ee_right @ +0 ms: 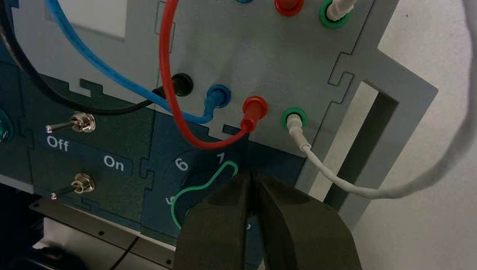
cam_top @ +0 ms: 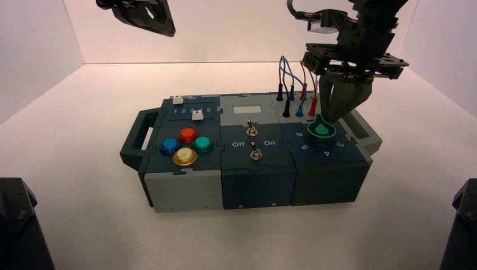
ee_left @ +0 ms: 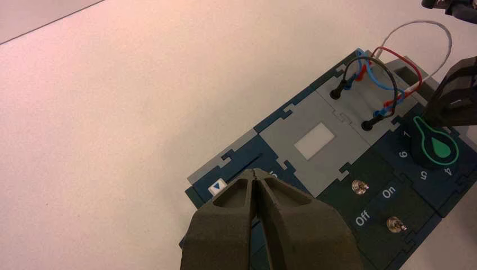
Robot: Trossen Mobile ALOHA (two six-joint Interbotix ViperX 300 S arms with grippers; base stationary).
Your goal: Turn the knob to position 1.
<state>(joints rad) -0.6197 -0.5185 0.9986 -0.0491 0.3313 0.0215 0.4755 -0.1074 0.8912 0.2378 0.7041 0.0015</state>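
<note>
The knob [cam_top: 322, 130] is a dark-green dial with a bright green teardrop pointer, on the right block of the box. In the left wrist view the knob [ee_left: 436, 146] has its narrow end toward the figure 1. In the right wrist view the pointer's outline [ee_right: 194, 188] ends just under the 1. My right gripper [cam_top: 336, 118] hangs right at the knob's far right side, fingers together, holding nothing; it partly hides the knob in its own wrist view [ee_right: 250, 177]. My left gripper [cam_top: 143, 16] is parked high at the far left, shut and empty [ee_left: 256, 175].
Black, blue, red and white wires [cam_top: 292, 90] plug into sockets behind the knob. Two toggle switches [cam_top: 252, 130] stand in the middle block by the lettering Off and On. Coloured push buttons [cam_top: 185, 145] and two white sliders [cam_top: 197, 115] are on the left block.
</note>
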